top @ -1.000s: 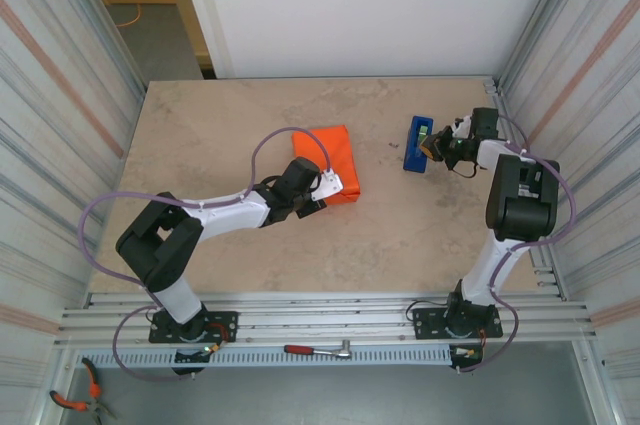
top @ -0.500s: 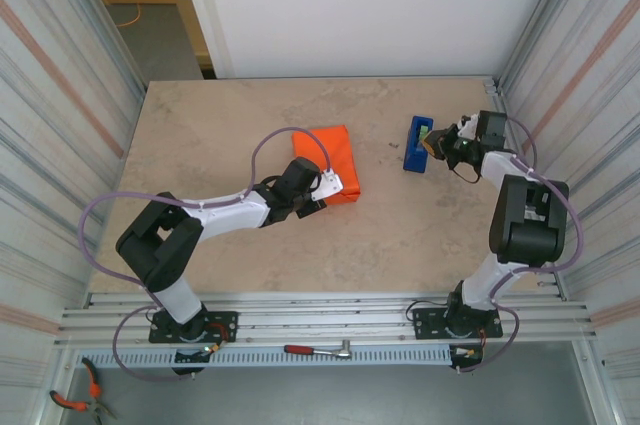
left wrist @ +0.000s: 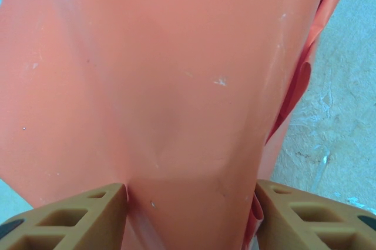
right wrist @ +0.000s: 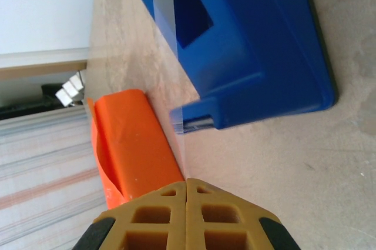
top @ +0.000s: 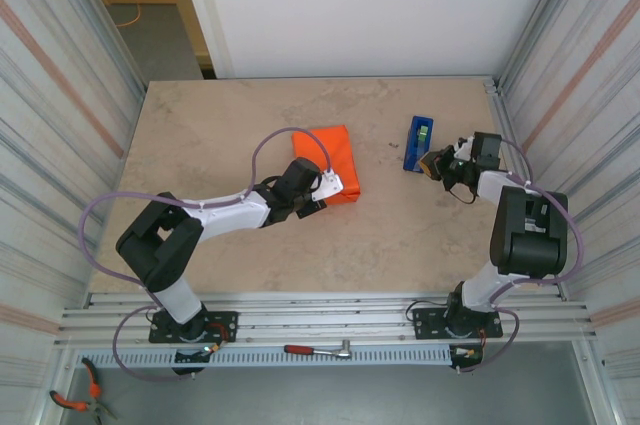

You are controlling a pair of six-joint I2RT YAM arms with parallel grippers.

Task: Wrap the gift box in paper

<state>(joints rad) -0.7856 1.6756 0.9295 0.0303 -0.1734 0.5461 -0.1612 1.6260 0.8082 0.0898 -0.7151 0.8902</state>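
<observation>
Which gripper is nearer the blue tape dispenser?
Right. The right gripper is beside the tape dispenser, pinching its tape; the left gripper is far off, gripping the orange paper.

The paper [top: 322, 153] lies folded into an orange bundle, the left gripper [top: 329, 187] at its near end; the right gripper [top: 436, 162] sits just beside the tape dispenser [top: 418, 143] (blue, upright).

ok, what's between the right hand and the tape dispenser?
A clear tape strip runs from the tape dispenser past its cutter into the shut right hand, seen in the right wrist view.
</observation>
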